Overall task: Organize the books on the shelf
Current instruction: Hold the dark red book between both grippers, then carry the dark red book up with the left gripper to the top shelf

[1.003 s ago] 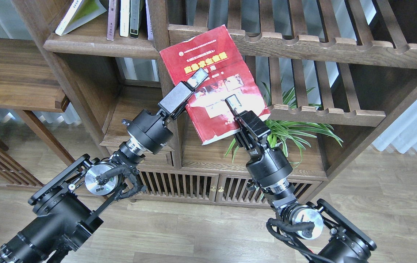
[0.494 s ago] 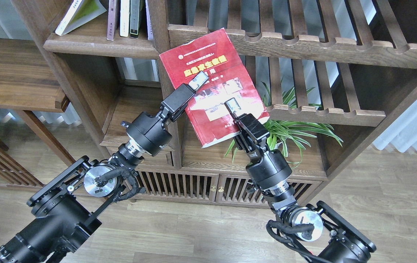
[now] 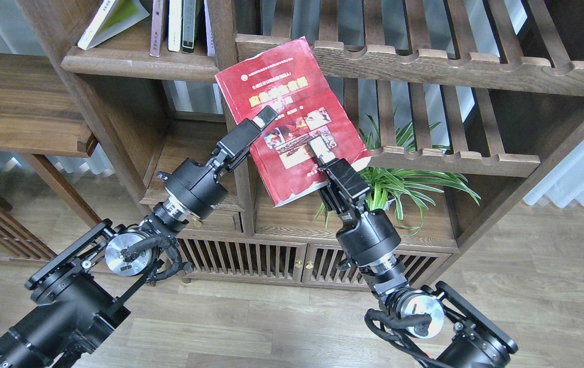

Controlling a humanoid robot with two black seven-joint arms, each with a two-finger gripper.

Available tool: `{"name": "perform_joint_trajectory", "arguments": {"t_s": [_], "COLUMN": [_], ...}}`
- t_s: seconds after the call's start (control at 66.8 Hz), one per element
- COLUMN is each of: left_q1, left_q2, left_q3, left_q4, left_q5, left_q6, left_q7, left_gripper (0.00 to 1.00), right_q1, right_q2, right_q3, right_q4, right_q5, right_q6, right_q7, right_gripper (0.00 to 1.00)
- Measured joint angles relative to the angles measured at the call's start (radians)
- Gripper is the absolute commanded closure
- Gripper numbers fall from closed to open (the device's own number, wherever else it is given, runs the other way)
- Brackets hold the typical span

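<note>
The red book (image 3: 292,84) with small photos on its cover is held tilted in the air, in front of the bookcase's upright post. My left gripper (image 3: 263,118) is shut on its left edge. My right gripper (image 3: 317,146) is shut on its lower edge. The shelf (image 3: 133,64), a solid dark-brown board with a rounded front edge, is up and to the left of the book. A yellow-green book (image 3: 113,18) leans on it at the left. The dark maroon book is out of view.
Thin white- and dark-spined books (image 3: 174,25) stand on the shelf's right end. Slatted racks (image 3: 425,56) with notched rails are on the right. A green plant (image 3: 409,186) stands below them, just right of my right arm. A low cabinet (image 3: 271,258) is at the bottom.
Both grippers have carried the red book to the left. The book's top corner now lies nearer the shelf's right end.
</note>
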Motion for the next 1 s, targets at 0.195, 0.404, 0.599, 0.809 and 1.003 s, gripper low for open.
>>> {"name": "perform_joint_trajectory", "arguments": {"t_s": [0.195, 0.404, 0.599, 0.809, 1.003], "left_q1": [-0.009, -0.020, -0.024, -0.075, -0.158], "left_q2": [0.040, 0.119, 0.132, 0.131, 0.132], "left_q3": [-0.002, -0.015, -0.081, -0.127, -0.204], "left_q4": [-0.010, -0.042, -0.090, -0.120, -0.121], "left_q5": [0.010, 0.021, 0.061, 0.089, 0.121], "left_q6": [0.000, 0.000, 0.000, 0.000, -0.001], "left_q7": [0.004, 0.004, 0.003, 0.003, 0.004], "left_gripper": [0.94, 0.96, 0.96, 0.96, 0.96], "right_q1": [-0.005, -0.015, -0.009, -0.010, -0.010], "right_q2": [-0.007, -0.010, -0.008, -0.013, -0.017], "right_q3": [0.012, 0.015, 0.015, 0.019, 0.020], "right_q4": [-0.011, -0.037, -0.051, -0.065, -0.091], "right_q5": [-0.001, -0.001, -0.001, -0.001, -0.001], "right_q6": [0.000, 0.000, 0.000, 0.000, 0.000], "right_q7": [0.002, 0.003, 0.003, 0.003, 0.003], "right_gripper": [0.18, 0.17, 0.17, 0.15, 0.15]}}
